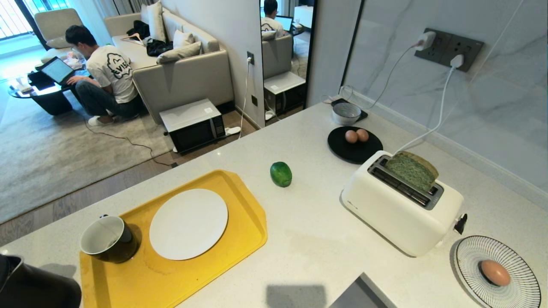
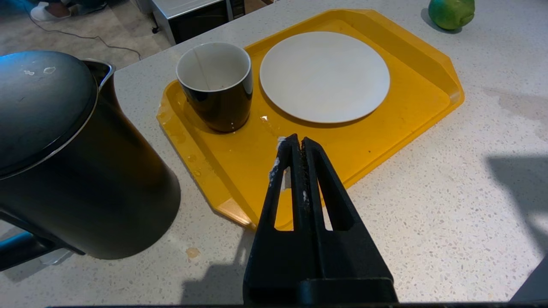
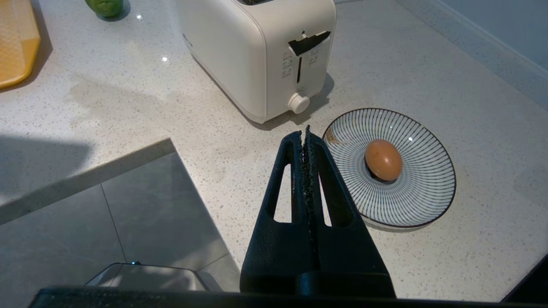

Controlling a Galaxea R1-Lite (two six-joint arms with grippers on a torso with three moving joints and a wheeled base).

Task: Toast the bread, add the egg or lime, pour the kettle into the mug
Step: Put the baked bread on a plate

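bread (image 1: 414, 170): sitting upright in toaster (image 1: 400, 205) slot, nearer right hand (image 3: 306, 136); lever facing it
hands: left hand (image 2: 296, 143) and right both pressed closed, holding nothing

Yellow tray (image 1: 239, 201), white plate (image 1: 188, 223), black-and-white striped dish (image 1: 520, 265), green lime (image 1: 281, 174).

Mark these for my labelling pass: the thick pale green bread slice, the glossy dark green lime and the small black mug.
pale green bread slice (image 1: 413, 171), head view, on its flat green face.
dark green lime (image 1: 281, 174), head view, mid-skin.
small black mug (image 2: 222, 102), left wrist view, outer wall.
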